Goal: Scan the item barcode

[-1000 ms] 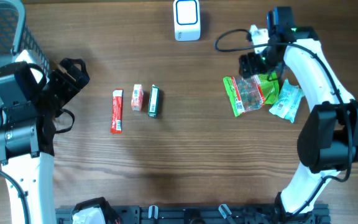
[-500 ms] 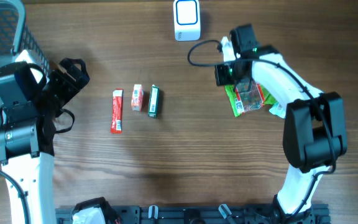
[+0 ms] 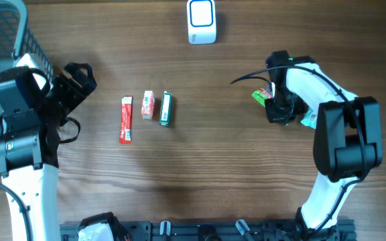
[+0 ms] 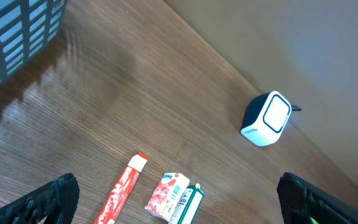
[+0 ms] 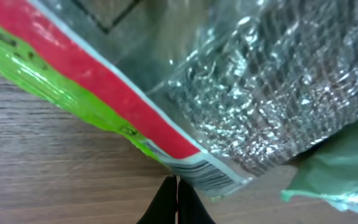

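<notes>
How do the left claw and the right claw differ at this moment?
The left claw is open wide; the right claw is shut. The left claw touches nothing, while the right claw sits at the barcode edge of the green snack bag; whether it pinches the bag is unclear. Both are black, two-fingered claws.

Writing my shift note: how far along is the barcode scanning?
Done: nothing visibly scanned. In hand: right claw is shut at the edge of the green-and-red plastic snack bag; an actual grip isn't clear. Remaining: bring its barcode to the white box-shaped scanner.
</notes>
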{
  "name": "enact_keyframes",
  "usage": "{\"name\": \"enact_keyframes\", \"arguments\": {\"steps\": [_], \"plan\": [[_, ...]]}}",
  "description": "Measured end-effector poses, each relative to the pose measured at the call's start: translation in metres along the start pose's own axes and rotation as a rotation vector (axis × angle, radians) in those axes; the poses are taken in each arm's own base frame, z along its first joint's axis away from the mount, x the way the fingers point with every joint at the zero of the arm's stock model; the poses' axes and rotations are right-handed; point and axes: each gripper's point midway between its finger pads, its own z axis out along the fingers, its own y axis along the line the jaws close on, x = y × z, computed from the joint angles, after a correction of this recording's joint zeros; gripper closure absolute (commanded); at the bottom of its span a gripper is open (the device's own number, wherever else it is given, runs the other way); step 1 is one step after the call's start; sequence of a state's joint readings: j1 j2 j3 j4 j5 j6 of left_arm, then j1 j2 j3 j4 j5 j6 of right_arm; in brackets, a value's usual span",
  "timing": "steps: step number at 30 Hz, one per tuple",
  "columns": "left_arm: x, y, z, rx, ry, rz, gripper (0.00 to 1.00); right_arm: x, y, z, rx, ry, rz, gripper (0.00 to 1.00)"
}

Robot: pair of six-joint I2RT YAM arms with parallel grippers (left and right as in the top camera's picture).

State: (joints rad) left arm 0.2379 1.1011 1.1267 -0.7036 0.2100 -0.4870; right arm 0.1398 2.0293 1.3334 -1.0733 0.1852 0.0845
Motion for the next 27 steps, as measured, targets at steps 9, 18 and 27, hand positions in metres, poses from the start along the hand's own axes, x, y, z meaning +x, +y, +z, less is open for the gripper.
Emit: {"name": "enact_keyframes", "arguments": {"steps": [9, 18, 27], "plan": [[0.000, 0.000, 0.000, 0.000, 0.001, 0.000, 0.00, -0.068, 0.085, -0.039, -0.464, -0.304, -0.137, 0.96], [0.000, 0.000, 0.000, 0.000, 0.000, 0.000, 0.00, -0.137, 0.061, -0.050, -0.343, -0.609, 0.025, 0.96], [0.000, 0.000, 0.000, 0.000, 0.000, 0.000, 0.00, -0.095, 0.017, -0.019, -0.084, -0.421, 0.037, 0.96]]}}
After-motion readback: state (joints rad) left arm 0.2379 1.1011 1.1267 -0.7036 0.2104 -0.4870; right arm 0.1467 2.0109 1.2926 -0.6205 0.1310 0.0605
